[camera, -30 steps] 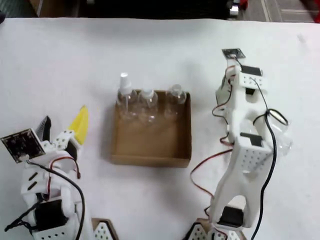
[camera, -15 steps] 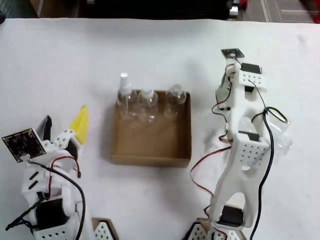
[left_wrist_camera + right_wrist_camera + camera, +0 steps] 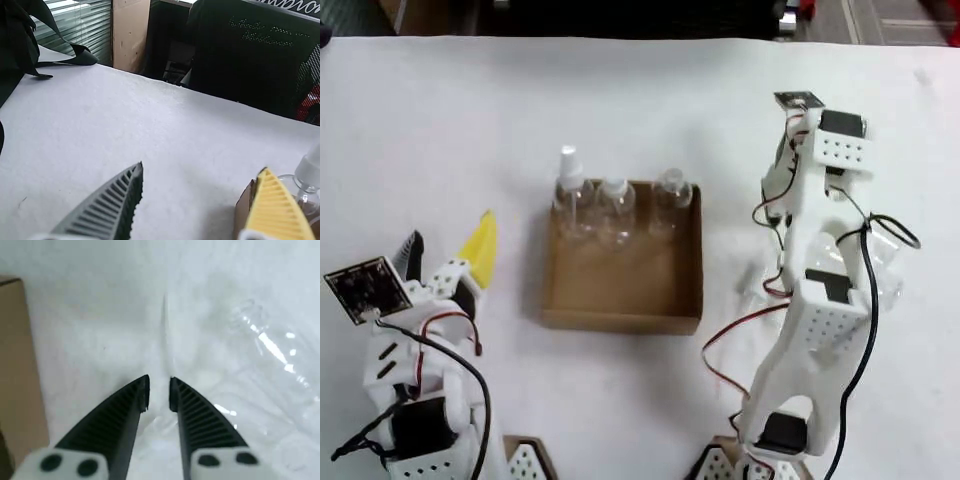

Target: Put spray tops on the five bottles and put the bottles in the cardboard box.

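The cardboard box [image 3: 620, 300] lies mid-table with three clear bottles along its far wall. One bottle [image 3: 570, 192] wears a white spray top; the middle one has a white top too, and the right one has a bare neck. My right gripper [image 3: 159, 382] hangs low over the table right of the box, its black fingers nearly together on a clear spray top whose thin tube [image 3: 164, 335] sticks out past the tips. A clear bottle [image 3: 272, 352] [image 3: 888, 275] lies on its side beside it. My left gripper [image 3: 450, 228] [image 3: 201, 169] rests open left of the box, nothing between its fingers.
The box's near corner [image 3: 245, 207] and a capped bottle [image 3: 307, 175] sit just past my yellow finger [image 3: 275, 210]. The right arm's red and black cables [image 3: 740, 330] hang close to the box's right wall. A dark chair stands beyond the table's far edge.
The right arm's wrist has swung right and a little toward the far edge, carrying the thin tube with it. The left arm and the box have not moved.
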Action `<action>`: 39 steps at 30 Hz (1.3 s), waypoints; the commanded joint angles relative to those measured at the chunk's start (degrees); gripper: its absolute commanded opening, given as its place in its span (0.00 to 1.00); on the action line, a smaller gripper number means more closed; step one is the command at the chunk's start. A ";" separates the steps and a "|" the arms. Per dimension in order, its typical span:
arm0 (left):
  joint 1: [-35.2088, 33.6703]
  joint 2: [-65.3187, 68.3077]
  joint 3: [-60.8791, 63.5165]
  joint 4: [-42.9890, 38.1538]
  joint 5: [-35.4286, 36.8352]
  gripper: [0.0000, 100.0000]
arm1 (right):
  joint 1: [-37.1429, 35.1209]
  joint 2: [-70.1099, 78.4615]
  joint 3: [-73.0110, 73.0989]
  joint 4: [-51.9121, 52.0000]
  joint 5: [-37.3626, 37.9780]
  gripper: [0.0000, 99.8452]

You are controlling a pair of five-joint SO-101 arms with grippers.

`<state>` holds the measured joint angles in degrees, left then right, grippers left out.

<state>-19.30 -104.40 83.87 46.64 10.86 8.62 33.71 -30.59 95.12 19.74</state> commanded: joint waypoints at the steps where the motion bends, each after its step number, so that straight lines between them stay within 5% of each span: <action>1: 0.66 -0.40 -0.62 -1.58 0.44 0.33 | 1.54 -4.97 0.70 3.74 -0.09 0.16; 12: 0.57 -0.40 -0.62 -1.58 0.44 0.33 | 1.80 -12.09 21.45 -4.62 -3.16 0.20; 17: 0.57 -0.40 -0.62 -1.58 0.44 0.33 | -3.38 -16.40 26.55 -5.14 -6.24 0.24; 30: 0.57 -0.40 -0.62 -1.58 0.44 0.33 | -5.32 -12.97 29.19 -12.00 -10.99 0.24; 39: 0.57 -0.40 -0.62 -1.58 0.44 0.33 | -5.49 -11.12 29.27 -13.93 -10.99 0.14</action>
<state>-19.30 -104.40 83.87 46.64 10.86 4.04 22.64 -1.14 81.67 9.19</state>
